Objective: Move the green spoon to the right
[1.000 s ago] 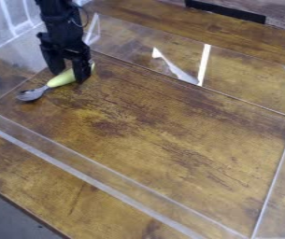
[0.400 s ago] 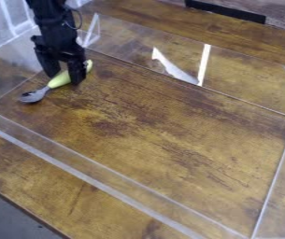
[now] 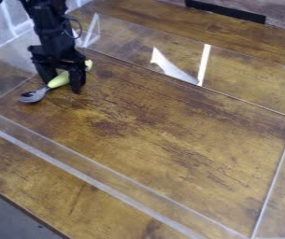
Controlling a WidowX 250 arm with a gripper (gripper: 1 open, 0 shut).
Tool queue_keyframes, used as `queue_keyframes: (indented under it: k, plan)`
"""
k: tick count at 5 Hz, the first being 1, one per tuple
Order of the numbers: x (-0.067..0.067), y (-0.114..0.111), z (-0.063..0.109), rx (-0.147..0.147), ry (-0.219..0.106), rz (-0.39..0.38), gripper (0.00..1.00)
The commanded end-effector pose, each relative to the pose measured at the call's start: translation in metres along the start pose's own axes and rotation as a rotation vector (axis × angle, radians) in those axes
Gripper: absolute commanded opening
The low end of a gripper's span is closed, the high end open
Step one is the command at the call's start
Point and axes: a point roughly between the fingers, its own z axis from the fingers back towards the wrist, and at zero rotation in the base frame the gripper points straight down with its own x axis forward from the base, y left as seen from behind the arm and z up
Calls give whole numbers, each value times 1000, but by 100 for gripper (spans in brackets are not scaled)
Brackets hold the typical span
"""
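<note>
The green spoon (image 3: 49, 86) lies at the far left of the wooden table, its silver bowl (image 3: 31, 95) pointing toward the front left and its yellow-green handle (image 3: 64, 78) running up to the right. My black gripper (image 3: 60, 81) points straight down over the handle. Its two fingers stand open, one on each side of the handle, low near the table surface. The arm hides part of the handle's far end.
A clear plastic wall (image 3: 120, 191) runs along the front of the wooden table (image 3: 170, 131), and another (image 3: 276, 191) along the right. A clear panel with glare (image 3: 189, 65) stands at the back. Wood surface stretches to the right of the spoon.
The gripper has shifted slightly left and lower around the spoon handle and rolled a little about its axis. The spoon has stayed in place.
</note>
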Motion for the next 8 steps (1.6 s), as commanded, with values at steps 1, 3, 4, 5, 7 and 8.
queue_keyframes:
  k: [1,3,4,5,7,8]
  plan:
    - [3,6,22,14,-43,-22,0]
    - [5,-14,39,8,-40,-107,0]
    - [8,-30,49,1,-43,-155,0]
    - [21,-49,66,15,-50,-105,0]
    - [24,-82,88,1,-62,-140,0]
    - [18,-79,90,-5,-61,-163,0]
